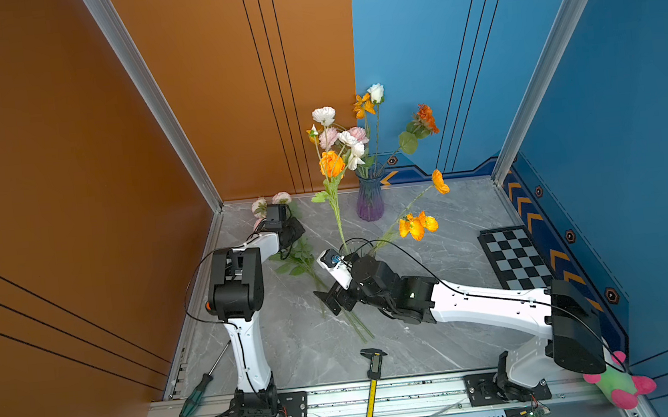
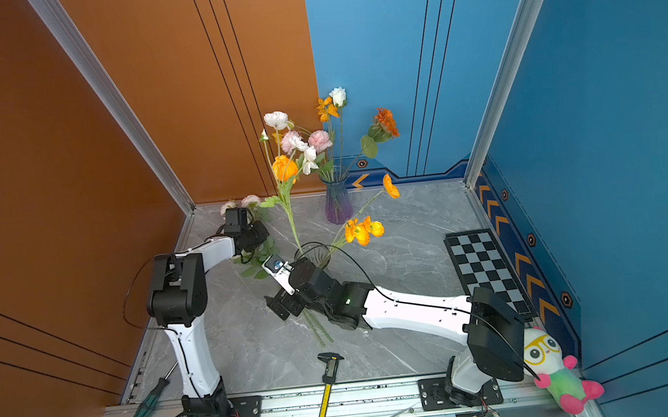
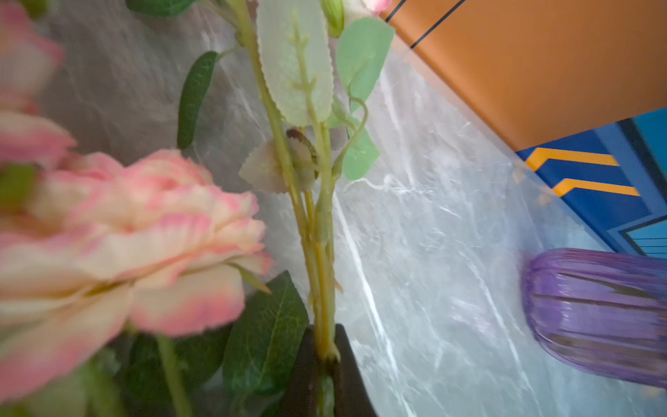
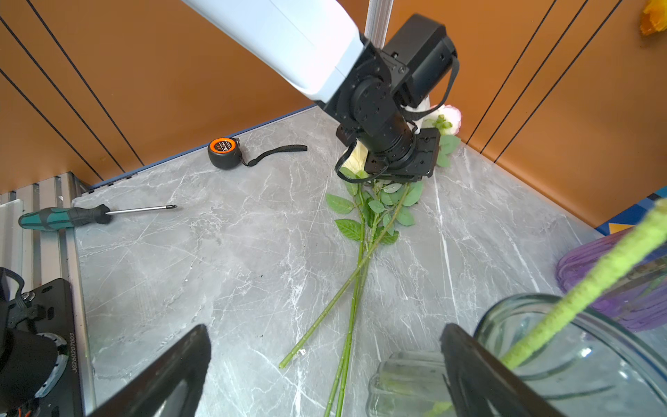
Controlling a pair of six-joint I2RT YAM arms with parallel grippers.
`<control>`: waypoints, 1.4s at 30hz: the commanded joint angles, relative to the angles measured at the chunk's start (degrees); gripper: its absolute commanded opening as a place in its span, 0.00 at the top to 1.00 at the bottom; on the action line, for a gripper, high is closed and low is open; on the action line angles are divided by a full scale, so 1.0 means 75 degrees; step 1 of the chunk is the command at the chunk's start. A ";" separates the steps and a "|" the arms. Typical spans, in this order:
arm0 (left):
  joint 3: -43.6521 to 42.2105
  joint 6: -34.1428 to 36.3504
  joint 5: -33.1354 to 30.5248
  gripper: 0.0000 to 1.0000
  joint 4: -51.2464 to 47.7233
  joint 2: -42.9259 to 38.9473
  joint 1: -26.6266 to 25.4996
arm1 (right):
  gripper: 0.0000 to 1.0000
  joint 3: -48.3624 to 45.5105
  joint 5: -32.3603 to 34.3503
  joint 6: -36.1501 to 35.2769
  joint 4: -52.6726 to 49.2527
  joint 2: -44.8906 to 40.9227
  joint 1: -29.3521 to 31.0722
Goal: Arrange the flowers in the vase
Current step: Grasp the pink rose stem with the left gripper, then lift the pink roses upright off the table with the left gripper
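Note:
Two or three pink and cream flowers (image 1: 301,258) lie on the table at the left, blooms (image 1: 281,198) toward the back corner. My left gripper (image 3: 326,361) is shut on one green stem (image 3: 321,252) among the leaves, beside a pink bloom (image 3: 144,231). In both top views its fingers are hidden under the wrist (image 1: 291,232). My right gripper (image 4: 325,330) stands open above the lower stem ends (image 4: 355,274), touching none. A clear glass vase (image 4: 577,361) with orange flowers (image 1: 417,224) stands beside it. A purple vase (image 1: 370,200) at the back holds several flowers.
A screwdriver (image 1: 195,392) and a small tape measure (image 4: 223,152) lie at the left edge. A caliper (image 1: 374,364) and a yellow rule (image 1: 370,406) sit at the front. A checkerboard (image 1: 514,257) lies at the right, a plush toy (image 1: 620,382) in the front right corner.

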 commanded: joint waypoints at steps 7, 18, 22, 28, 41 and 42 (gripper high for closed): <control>-0.0943 0.0110 0.0298 1.00 0.0747 -0.2211 -0.0080 | 0.00 -0.0718 0.0060 0.0174 0.0198 -0.0911 0.0175; -0.4283 0.1267 -0.2206 1.00 0.3127 -0.6733 -0.1403 | 0.00 -0.1927 0.0572 0.0122 0.0379 -0.2256 0.0086; -0.5017 0.1852 -0.3369 1.00 0.3684 -0.8403 -0.2225 | 0.00 -0.2184 0.0697 0.0129 0.0286 -0.2786 0.0059; -0.5255 0.1827 -0.3581 1.00 0.4750 -0.9668 -0.2782 | 0.00 -0.2217 0.0778 -0.0358 0.0039 -0.3472 0.0027; -0.3989 0.2251 -0.2882 1.00 0.7452 -0.8438 -0.3470 | 0.00 -0.2249 0.0932 -0.0311 -0.0082 -0.3960 -0.0009; -0.3892 0.2235 -0.2826 1.00 0.7522 -0.8362 -0.3470 | 0.00 -0.2251 0.0939 -0.0310 -0.0072 -0.3946 -0.0012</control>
